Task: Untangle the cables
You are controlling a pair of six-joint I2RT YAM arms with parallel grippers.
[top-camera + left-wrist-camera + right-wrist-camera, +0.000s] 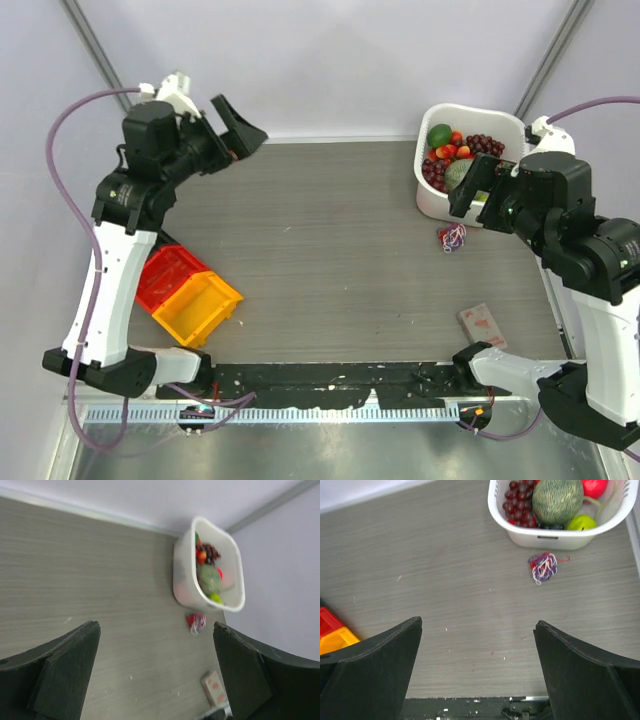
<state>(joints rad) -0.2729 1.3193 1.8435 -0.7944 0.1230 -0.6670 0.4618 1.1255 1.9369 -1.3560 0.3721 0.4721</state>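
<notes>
At the far left the left gripper hangs high over the back corner of the counter, jaws spread wide and holding nothing, and moving quickly. Below it, a red bin and an orange bin sit touching near the left edge, well apart from the job. The broad middle of the counter offers plenty of room for spreading wires out. The cables lie as one small red, white and blue knot just in front of the white fruit basket, whose wall crowds any approach from behind. The right gripper hovers above that spot, jaws likewise wide and empty. A small pink packet lies near the front right edge.
</notes>
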